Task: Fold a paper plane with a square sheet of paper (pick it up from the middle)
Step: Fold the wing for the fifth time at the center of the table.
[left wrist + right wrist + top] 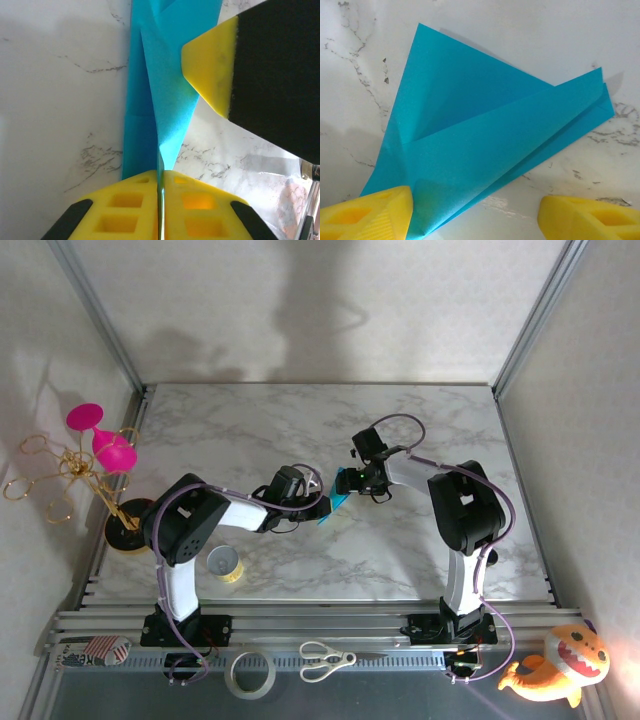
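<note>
One teal paper (333, 504), already creased into a pointed, layered shape, sat about the middle of the marble table (380, 570), between the two grippers. The left gripper (161, 190) had its two yellow fingers (125, 205) pressed together on a narrow end of the paper. The right gripper (475, 215) held its two fingers spread wide. One fingertip (367, 215) was at the paper's edge, though contact could not be told. The other stood apart over bare marble. One small yellow and white can lay near the table's near-left corner. On the front rail, off the table, lay one pale tape roll (250, 674) and one pair of scissors (326, 660).
</note>
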